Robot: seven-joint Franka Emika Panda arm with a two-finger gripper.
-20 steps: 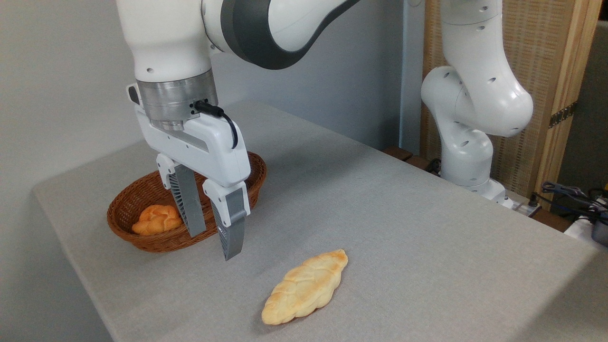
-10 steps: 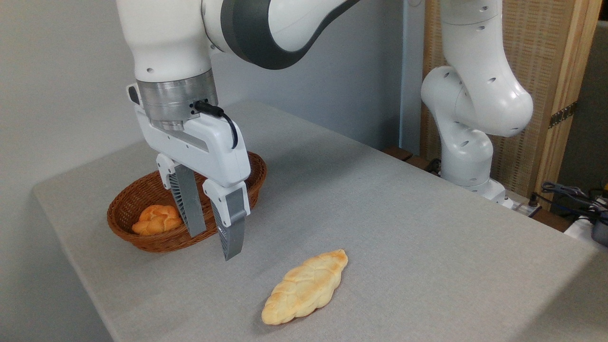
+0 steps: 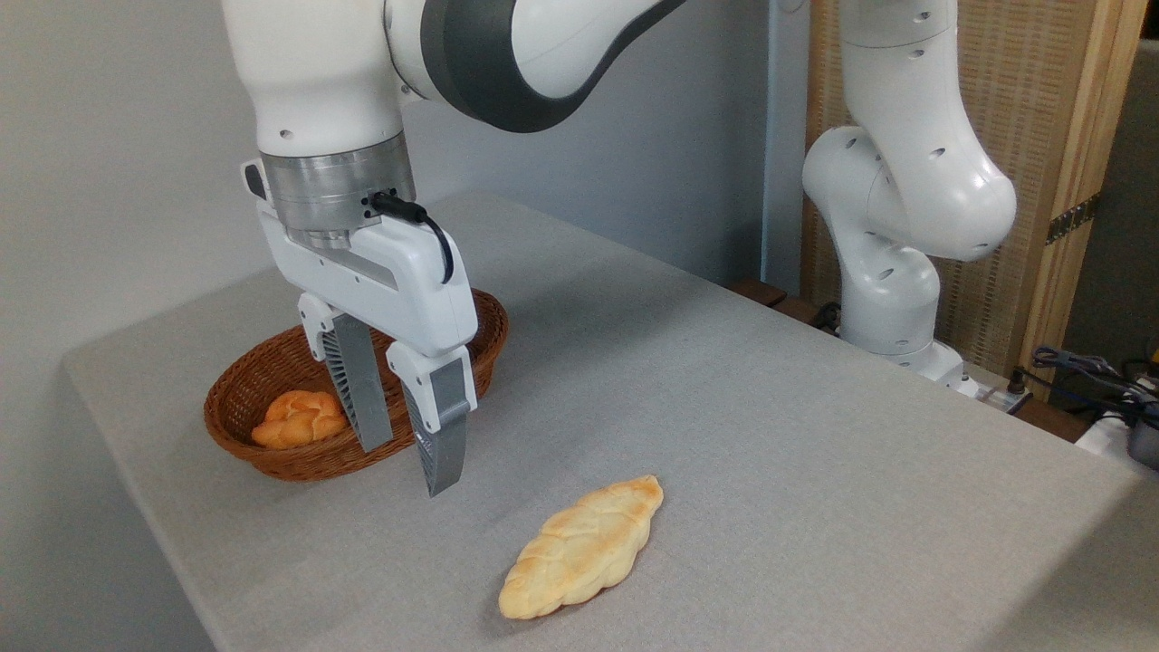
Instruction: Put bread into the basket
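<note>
Above the table's near-left part, the pincer hangs with its two grey fingers apart and nothing between them, tips clear of the cloth. Just behind and left of it sits the wicker basket, holding a small orange knotted bun at its left end. The braided loaf lies flat on the table to the pincer's right and nearer the camera, well apart from the basket, long axis running diagonally.

The step in hand looks like the reach for the loaf. A good grasp would straddle its narrow width near the middle, fingers turned square to the long axis, closing gently.

Open cloth surrounds the loaf, though the table's front edge is near it. The basket's right half is free.
</note>
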